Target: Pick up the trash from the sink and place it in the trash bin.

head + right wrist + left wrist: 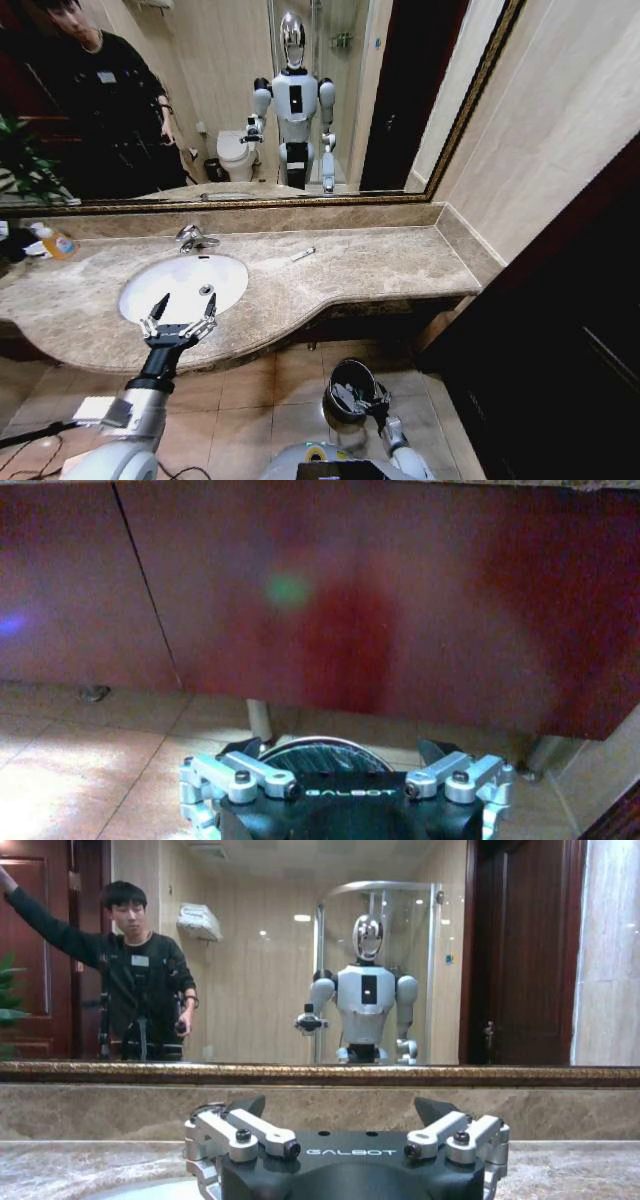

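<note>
The sink [190, 280] is smooth, glossy white porcelain with a shiny chrome faucet [192, 238], set in a polished beige marble counter [370, 265]. The bin [352, 385] has a shiny dark rim. Both grippers [345, 1140] [345, 776] pair matt black plastic bodies with bare silvery metal links.

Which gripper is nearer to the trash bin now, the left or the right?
Right. The right gripper is low, directly at the trash bin on the floor. The left gripper is open at the sink's front edge.
</note>
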Robot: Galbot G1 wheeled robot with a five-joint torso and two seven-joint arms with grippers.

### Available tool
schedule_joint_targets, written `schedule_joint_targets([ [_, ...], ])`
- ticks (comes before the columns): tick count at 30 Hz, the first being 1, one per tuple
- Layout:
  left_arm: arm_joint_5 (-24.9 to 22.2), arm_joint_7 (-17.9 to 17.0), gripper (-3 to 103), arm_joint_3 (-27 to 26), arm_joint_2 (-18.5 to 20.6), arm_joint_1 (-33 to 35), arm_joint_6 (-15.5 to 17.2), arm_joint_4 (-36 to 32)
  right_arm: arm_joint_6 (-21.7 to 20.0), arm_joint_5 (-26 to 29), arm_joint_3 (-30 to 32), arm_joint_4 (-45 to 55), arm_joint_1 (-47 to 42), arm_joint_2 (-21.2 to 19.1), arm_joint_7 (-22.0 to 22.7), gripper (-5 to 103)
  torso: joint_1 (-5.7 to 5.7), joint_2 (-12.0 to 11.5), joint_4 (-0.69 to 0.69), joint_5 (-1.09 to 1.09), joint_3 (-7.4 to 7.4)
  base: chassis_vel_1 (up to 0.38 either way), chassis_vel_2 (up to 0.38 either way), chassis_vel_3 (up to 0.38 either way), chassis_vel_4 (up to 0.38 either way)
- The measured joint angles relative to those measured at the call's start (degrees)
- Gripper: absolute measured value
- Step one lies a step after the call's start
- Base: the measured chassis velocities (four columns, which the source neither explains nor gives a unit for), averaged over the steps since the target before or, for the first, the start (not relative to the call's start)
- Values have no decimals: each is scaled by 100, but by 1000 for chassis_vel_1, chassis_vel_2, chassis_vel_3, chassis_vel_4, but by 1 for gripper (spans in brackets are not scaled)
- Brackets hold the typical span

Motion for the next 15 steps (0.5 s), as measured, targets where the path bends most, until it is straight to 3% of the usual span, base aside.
schedule_joint_targets([
  [6,0,0,100,0,0,0,0,0,-126,34,2,219,-100,-34,-19,100,0,0,0,1,0,0,0,0,0],
  [9,0,0,100,1,0,0,0,0,-481,196,31,974,-407,-130,-111,100,0,0,0,1,0,0,0,0,0],
  [15,0,0,100,0,0,0,0,0,-563,319,124,1865,-703,-345,-165,100,0,0,0,1,0,0,0,0,0],
])
